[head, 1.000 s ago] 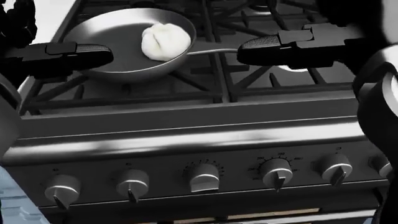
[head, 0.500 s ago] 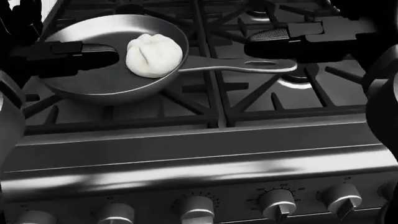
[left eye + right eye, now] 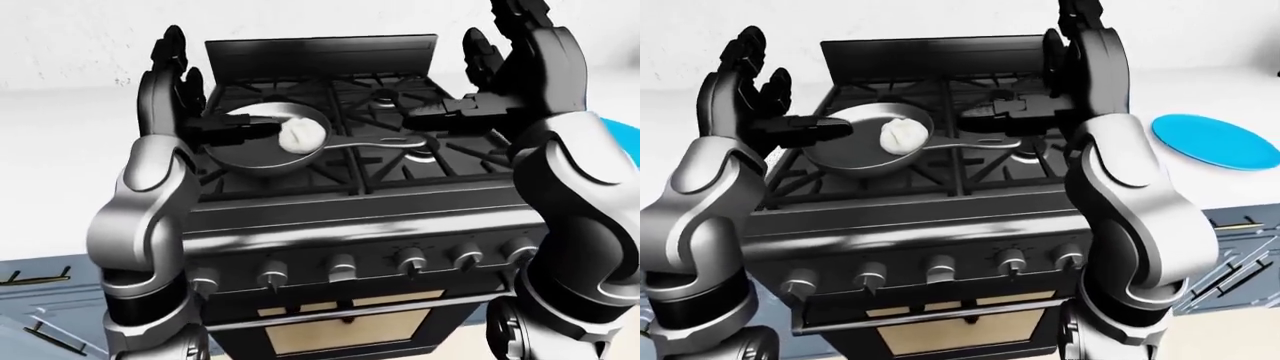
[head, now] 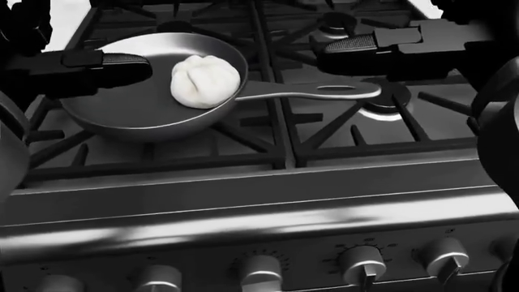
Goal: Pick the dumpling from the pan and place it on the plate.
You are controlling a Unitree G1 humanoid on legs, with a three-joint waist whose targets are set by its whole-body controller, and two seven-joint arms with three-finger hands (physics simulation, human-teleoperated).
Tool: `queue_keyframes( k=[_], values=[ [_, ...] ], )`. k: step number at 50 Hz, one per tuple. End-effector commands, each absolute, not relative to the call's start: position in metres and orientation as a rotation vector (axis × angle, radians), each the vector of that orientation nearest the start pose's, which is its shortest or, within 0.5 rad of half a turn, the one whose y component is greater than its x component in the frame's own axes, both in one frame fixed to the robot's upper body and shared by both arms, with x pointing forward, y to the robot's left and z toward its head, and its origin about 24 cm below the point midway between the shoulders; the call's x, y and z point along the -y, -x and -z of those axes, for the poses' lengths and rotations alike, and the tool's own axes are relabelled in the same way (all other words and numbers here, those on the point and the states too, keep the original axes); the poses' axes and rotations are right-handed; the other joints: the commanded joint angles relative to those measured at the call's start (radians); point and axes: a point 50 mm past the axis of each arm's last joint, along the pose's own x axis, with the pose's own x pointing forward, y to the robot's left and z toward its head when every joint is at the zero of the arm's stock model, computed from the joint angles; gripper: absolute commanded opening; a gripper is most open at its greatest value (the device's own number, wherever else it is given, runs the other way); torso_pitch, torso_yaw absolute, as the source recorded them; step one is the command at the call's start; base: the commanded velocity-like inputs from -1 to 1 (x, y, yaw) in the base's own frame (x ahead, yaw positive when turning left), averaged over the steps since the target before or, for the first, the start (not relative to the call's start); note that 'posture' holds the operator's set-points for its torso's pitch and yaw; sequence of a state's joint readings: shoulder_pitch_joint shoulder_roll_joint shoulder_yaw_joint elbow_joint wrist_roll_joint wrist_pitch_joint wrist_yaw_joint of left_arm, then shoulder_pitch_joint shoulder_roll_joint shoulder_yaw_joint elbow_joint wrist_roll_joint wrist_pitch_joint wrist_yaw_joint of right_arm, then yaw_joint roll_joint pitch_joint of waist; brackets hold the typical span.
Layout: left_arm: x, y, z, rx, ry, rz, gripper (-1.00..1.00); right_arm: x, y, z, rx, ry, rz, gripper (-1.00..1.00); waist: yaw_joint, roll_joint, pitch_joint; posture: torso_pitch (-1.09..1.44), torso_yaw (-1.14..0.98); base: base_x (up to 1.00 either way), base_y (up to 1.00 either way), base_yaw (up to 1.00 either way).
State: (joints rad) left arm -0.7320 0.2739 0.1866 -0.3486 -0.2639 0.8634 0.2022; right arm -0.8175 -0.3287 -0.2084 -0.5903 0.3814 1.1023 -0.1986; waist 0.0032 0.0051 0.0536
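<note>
- Pan [image 4: 138, 97] on the stove [image 3: 340, 217], resting on the grate over the burner at the head view's upper left; handle [image 4: 312, 92] pointing toward the view's right, across the stove's middle.
- Dumpling [image 4: 205, 81] white and pleated, inside the pan, against the pan's right-hand wall just beside the handle root.
- Left hand [image 3: 750, 90] raised at the pan's left rim, fingers spread upward and apart, gripping nothing; one dark finger [image 4: 97, 67] reaching over the pan's left edge, well apart from the dumpling.
- Right hand [image 3: 510, 67] raised to the right of the pan, above the handle's far end, fingers open and upright, closed on nothing; one dark finger [image 4: 365, 52] lying just above the handle in the head view, contact impossible to tell.
- Plate [image 3: 1215, 141] blue and round, flat on the white table [image 3: 1240, 184], right of the stove in the right-eye view, well apart from the pan.
- Row of knobs [image 3: 410, 261] along the stove's lower panel, below the pan in the left-eye view.
- Black back panel [image 3: 320, 52] standing upright at the stove's top edge, beyond the pan.
</note>
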Motion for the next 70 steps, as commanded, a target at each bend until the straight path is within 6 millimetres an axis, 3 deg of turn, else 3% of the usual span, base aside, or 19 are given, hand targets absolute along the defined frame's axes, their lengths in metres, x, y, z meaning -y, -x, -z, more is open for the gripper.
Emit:
queue_keyframes(
  k=[1,12,19,22,23,25,33,35,37,38,39,42,45,47,49,50,57,59,70],
  values=[
    [-0.1756,-0.3081,-0.2740,0.315,0.007,-0.095,1.00,0.1637,-0.2720,-0.3112,0.392,0.037,-0.013,1.00,-0.001,0.003,-0.015,0.00,0.00,0.14,0.00,0.00],
    [-0.1749,-0.3064,-0.2757,0.317,0.007,-0.095,1.00,0.1639,-0.2712,-0.3120,0.394,0.037,-0.013,1.00,0.003,-0.055,-0.024,0.00,0.00,0.14,0.00,0.00],
    [-0.1757,-0.3078,-0.2749,0.317,0.007,-0.096,1.00,0.1633,-0.2716,-0.3119,0.393,0.037,-0.015,1.00,-0.001,0.005,-0.008,0.00,0.00,0.14,0.00,0.00],
    [-0.1756,-0.3072,-0.2749,0.317,0.007,-0.096,1.00,0.1639,-0.2717,-0.3117,0.393,0.037,-0.012,1.00,-0.011,0.086,-0.034,0.00,0.00,0.14,0.00,0.00],
    [-0.1755,-0.3075,-0.2748,0.317,0.007,-0.096,1.00,0.1635,-0.2715,-0.3121,0.394,0.036,-0.014,1.00,-0.005,0.065,-0.035,0.00,0.00,0.14,0.00,0.00],
    [-0.1757,-0.3074,-0.2751,0.318,0.007,-0.096,1.00,0.1636,-0.2716,-0.3122,0.394,0.035,-0.013,1.00,-0.007,0.067,-0.023,0.00,0.00,0.14,0.00,0.00],
    [-0.1760,-0.3079,-0.2749,0.318,0.009,-0.096,1.00,0.1637,-0.2711,-0.3128,0.396,0.036,-0.014,1.00,0.002,-0.003,-0.027,0.00,0.00,0.14,0.00,0.00],
    [-0.1761,-0.3083,-0.2746,0.318,0.009,-0.096,1.00,0.1637,-0.2707,-0.3136,0.398,0.037,-0.014,1.00,0.008,-0.038,-0.029,0.00,0.00,0.15,0.00,0.00],
    [-0.1760,-0.3086,-0.2735,0.317,0.009,-0.096,1.00,0.1642,-0.2707,-0.3133,0.397,0.036,-0.013,1.00,0.010,-0.105,-0.048,0.00,0.00,0.14,0.00,0.00],
    [-0.1759,-0.3082,-0.2744,0.318,0.009,-0.096,1.00,0.1636,-0.2706,-0.3131,0.397,0.036,-0.014,1.00,0.003,-0.051,-0.033,0.00,0.00,0.13,0.00,0.00],
    [-0.1761,-0.3076,-0.2753,0.319,0.009,-0.096,1.00,0.1635,-0.2707,-0.3130,0.397,0.036,-0.015,1.00,0.010,-0.073,-0.034,0.00,0.00,0.14,0.00,0.00],
    [-0.1759,-0.3083,-0.2737,0.316,0.010,-0.096,1.00,0.1639,-0.2713,-0.3124,0.394,0.034,-0.013,1.00,0.005,-0.054,-0.037,0.00,0.00,0.14,0.00,0.00],
    [-0.1760,-0.3081,-0.2742,0.316,0.011,-0.095,1.00,0.1630,-0.2711,-0.3129,0.397,0.030,-0.018,1.00,-0.002,-0.036,-0.010,0.00,0.00,0.03,0.00,0.00],
    [-0.1762,-0.3088,-0.2733,0.315,0.011,-0.096,1.00,0.1628,-0.2718,-0.3119,0.394,0.028,-0.019,1.00,-0.009,-0.014,-0.009,0.00,0.00,0.00,0.00,0.00],
    [-0.1759,-0.3082,-0.2747,0.316,0.011,-0.095,1.00,0.1625,-0.2712,-0.3131,0.396,0.023,-0.020,1.00,-0.017,0.039,-0.025,0.00,0.00,0.00,0.00,0.00],
    [-0.1760,-0.3081,-0.2746,0.316,0.011,-0.096,1.00,0.1627,-0.2714,-0.3131,0.391,0.021,-0.019,1.00,-0.015,-0.002,-0.014,0.00,0.00,0.00,0.00,0.00],
    [-0.1760,-0.3084,-0.2737,0.314,0.011,-0.096,1.00,0.1631,-0.2726,-0.3127,0.380,0.013,-0.014,1.00,0.000,-0.013,-0.050,0.00,0.00,-0.03,0.00,0.00],
    [-0.1760,-0.3083,-0.2738,0.316,0.011,-0.094,1.00,0.1635,-0.2725,-0.3131,0.383,0.012,-0.012,1.00,0.001,-0.014,-0.032,0.00,0.00,0.00,0.00,0.00],
    [-0.1739,-0.3071,-0.2753,0.317,0.011,-0.079,1.00,0.1634,-0.2715,-0.3140,0.386,0.019,-0.015,1.00,0.002,-0.015,-0.032,0.00,0.00,0.00,0.00,0.00]
  ],
)
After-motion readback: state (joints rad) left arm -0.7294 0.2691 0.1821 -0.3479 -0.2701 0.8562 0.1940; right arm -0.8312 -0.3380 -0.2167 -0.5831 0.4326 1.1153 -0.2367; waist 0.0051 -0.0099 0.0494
